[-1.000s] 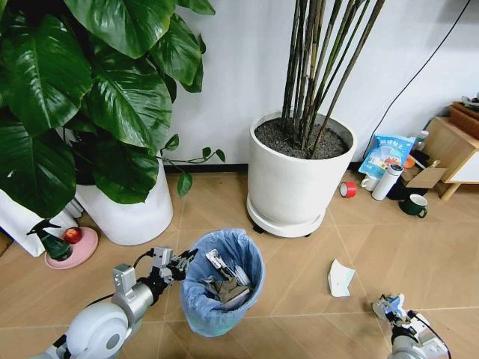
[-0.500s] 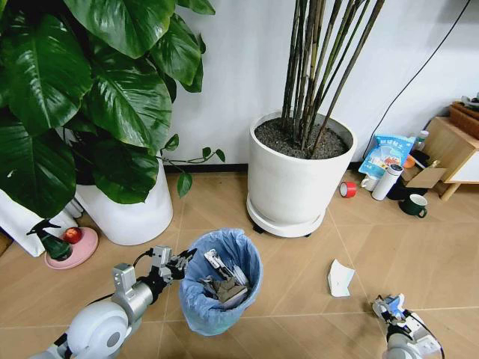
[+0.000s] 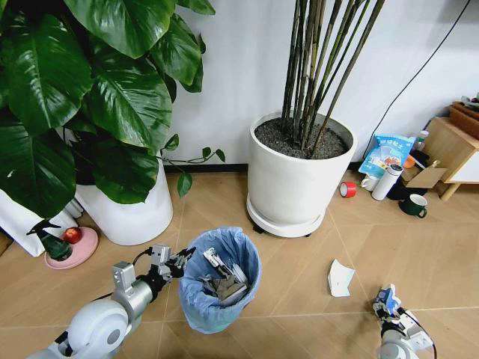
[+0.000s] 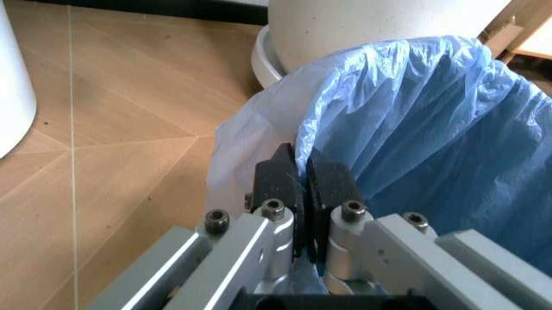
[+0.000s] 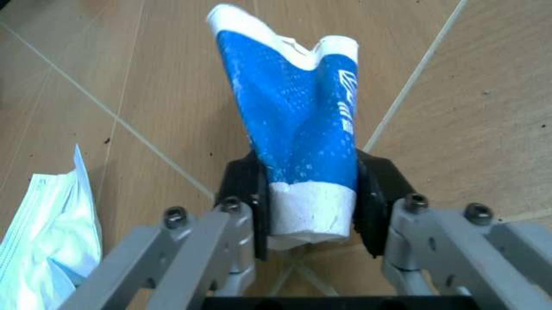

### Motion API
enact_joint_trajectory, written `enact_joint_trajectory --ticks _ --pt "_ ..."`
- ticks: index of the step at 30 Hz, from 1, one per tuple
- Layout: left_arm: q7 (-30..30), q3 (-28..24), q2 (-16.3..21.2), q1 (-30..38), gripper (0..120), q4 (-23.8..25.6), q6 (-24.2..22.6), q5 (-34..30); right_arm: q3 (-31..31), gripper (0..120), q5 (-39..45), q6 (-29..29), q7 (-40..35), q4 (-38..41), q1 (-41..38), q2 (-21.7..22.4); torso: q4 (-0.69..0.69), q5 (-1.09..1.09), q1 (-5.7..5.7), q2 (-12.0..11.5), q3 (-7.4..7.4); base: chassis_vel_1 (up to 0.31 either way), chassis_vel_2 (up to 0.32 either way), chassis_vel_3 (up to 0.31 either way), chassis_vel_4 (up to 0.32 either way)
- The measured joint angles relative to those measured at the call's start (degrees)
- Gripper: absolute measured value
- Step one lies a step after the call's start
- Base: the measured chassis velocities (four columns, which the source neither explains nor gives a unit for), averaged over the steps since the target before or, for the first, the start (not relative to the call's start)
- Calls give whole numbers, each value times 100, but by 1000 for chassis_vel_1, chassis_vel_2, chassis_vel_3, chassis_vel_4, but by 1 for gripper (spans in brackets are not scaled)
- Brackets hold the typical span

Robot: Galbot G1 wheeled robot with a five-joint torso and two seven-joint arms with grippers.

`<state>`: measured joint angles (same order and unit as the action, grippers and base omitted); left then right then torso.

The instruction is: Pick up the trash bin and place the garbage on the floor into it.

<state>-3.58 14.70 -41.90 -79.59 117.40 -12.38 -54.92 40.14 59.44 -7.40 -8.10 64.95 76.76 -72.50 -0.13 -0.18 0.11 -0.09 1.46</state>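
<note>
Right end effector (image 5: 306, 210) clamps blue-and-white packet (image 5: 302, 142); left (image 4: 302, 187) pinches bin liner (image 4: 414, 129).

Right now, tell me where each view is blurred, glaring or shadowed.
Head view: even light, a soft shadow under the bin. Left wrist view: the left gripper is sharp up close, the bag rim too. Right wrist view: the packet looks soft at the top, in the right gripper.

An office or lounge corner is suggested by two large white ceramic plant pots (image 3: 299, 176) set against a plain white wall (image 3: 239, 90) on herringbone wood-look floor tiles (image 3: 217, 202). A low light-wood side table (image 3: 449, 146) is seen beside scattered cups (image 3: 413, 205).
</note>
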Motion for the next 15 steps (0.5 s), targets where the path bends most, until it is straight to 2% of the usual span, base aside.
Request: enact_joint_trajectory --ticks 6,15 --pt "-1 -4 -5 15 0 -3 0 -3 25 13 -12 -4 16 29 60 23 0 1 0 0 0 0 0 0 0" --pt "-1 -10 -7 38 0 -1 0 -9 75 10 -17 -5 28 278 220 84 0 1 0 0 0 0 0 0 0"
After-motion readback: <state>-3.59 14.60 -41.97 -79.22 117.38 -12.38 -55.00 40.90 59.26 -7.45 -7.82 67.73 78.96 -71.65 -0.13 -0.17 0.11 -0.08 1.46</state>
